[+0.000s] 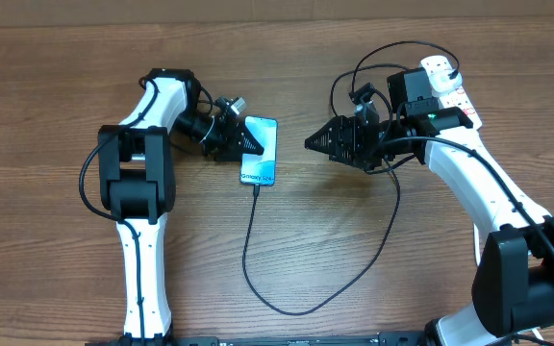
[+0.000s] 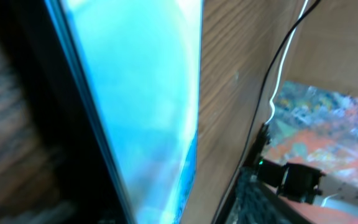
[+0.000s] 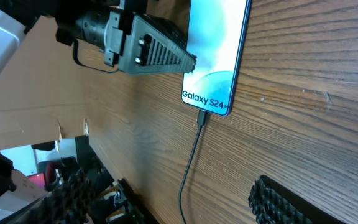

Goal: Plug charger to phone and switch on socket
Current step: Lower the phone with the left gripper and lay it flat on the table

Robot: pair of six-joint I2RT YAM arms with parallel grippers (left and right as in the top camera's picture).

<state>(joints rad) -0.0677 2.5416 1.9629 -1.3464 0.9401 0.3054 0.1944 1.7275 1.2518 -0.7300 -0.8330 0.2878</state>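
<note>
Nearest, charger [image 1: 244, 252]: black cable loops low; tip plugged into phone [image 1: 261, 152] at its bottom end;
phone: flat, screen lit, left of centre;
left gripper [image 1: 248, 142]: at phone's left edge; partly spread, not pinching;
right gripper [image 1: 312, 142]: fingers spread, empty, apart from phone;
socket [image 1: 447, 85]: farthest, at right.

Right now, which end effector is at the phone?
The left end effector, over the edge of the phone; the right end effector hangs apart, open.
</note>
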